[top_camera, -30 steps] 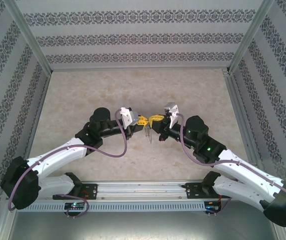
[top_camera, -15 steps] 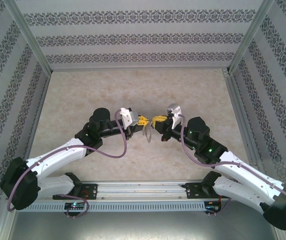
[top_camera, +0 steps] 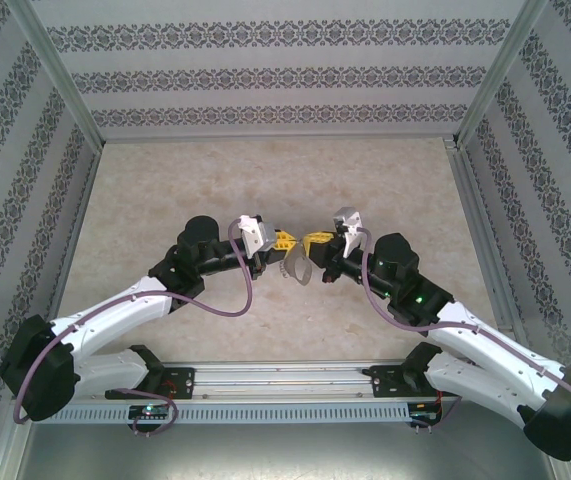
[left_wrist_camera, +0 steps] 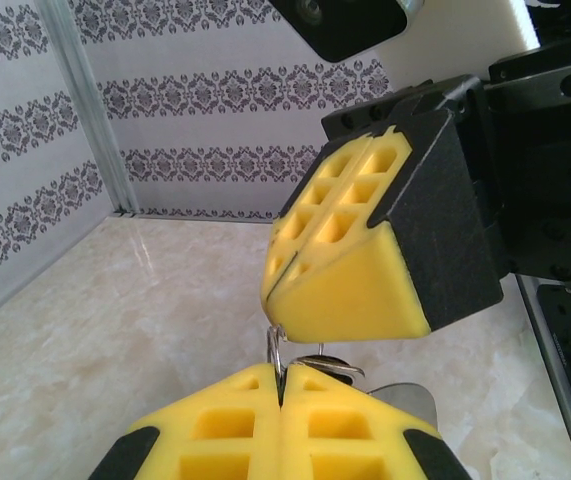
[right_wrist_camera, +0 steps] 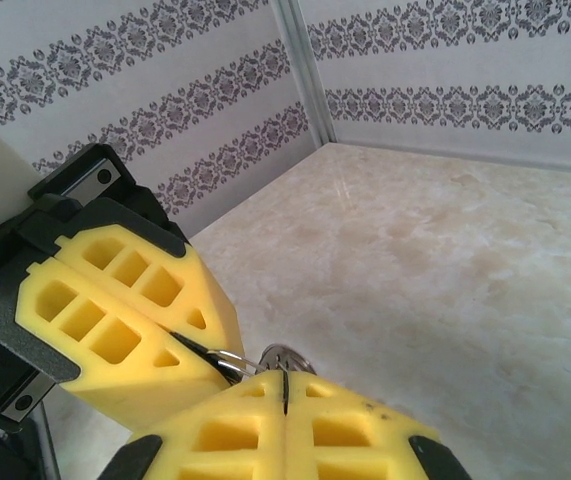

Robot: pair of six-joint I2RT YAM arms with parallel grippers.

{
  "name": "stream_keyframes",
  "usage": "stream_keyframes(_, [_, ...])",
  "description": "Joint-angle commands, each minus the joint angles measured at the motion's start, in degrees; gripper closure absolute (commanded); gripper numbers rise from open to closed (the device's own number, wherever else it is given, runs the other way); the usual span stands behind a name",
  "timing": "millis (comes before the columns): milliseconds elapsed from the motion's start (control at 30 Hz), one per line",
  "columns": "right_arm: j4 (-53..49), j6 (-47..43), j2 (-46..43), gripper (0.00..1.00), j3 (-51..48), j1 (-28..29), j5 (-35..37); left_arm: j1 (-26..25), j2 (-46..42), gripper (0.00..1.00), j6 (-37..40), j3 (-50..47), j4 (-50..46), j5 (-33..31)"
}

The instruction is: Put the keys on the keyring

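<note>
My left gripper (top_camera: 287,242) and right gripper (top_camera: 312,243) meet tip to tip above the table's middle. The grey keyring (top_camera: 298,268) hangs below them. In the left wrist view my left gripper (left_wrist_camera: 282,388) is shut on the keyring's thin wire (left_wrist_camera: 277,350), which rises to the right gripper's yellow fingers (left_wrist_camera: 350,270). A dark flat key (left_wrist_camera: 331,366) lies just behind the wire. In the right wrist view my right gripper (right_wrist_camera: 285,385) is shut with a small round metal key head (right_wrist_camera: 283,355) at its tips. The left gripper's fingers (right_wrist_camera: 125,315) pinch the keyring's double wire (right_wrist_camera: 220,358).
The beige marble-patterned table (top_camera: 265,180) is walled by patterned panels at the back and both sides, with metal corner posts (top_camera: 50,70). A metal rail (top_camera: 285,385) carrying both arm bases runs along the near edge.
The hanging keyring has turned from edge-on to showing its broad loop. My right wrist shifted slightly right and down; both grippers stayed shut, tips together.
</note>
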Motion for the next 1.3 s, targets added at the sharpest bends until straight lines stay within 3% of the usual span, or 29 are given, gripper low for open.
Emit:
stream_keyframes(0, [1.3, 1.5, 0.3, 1.0, -1.3, -1.0, -1.2, -1.0, -1.8, 1.0, -0.1, 0.7, 4.7, 0.4])
stream_keyframes(500, [1.2, 2.8, 0.2, 1.0, -2.9, -1.4, -2.6, -1.0, -1.3, 1.0, -1.5, 0.3, 7.6, 0.8])
stream_keyframes(567, [1.1, 3.0, 0.0, 0.93, -2.9, -1.5, -2.4, -1.0, -1.2, 1.0, -1.6, 0.3, 7.5, 1.0])
stream_keyframes(667, [0.6, 3.2, -1.2, 0.73, -2.9, -2.1, -1.9, -1.0, -1.2, 1.0, -1.6, 0.3, 7.5, 1.1])
stream_keyframes(800, [-0.1, 4.2, -4.3, 0.61, -3.4, -4.1, -2.5, -1.0, -1.2, 1.0, -1.6, 0.2, 7.4, 1.2])
stream_keyframes(1033, [-0.9, 5.8, -8.6, 0.57, -3.4, -6.9, -4.0, -1.0, -0.9, 1.0, -1.7, -0.3, 8.2, 1.6])
stream_keyframes(1267, [1.6, 6.5, -5.7, 0.56, -2.4, -7.9, -6.1, -1.0, 0.3, 1.0, -3.3, -0.4, 10.1, 3.3])
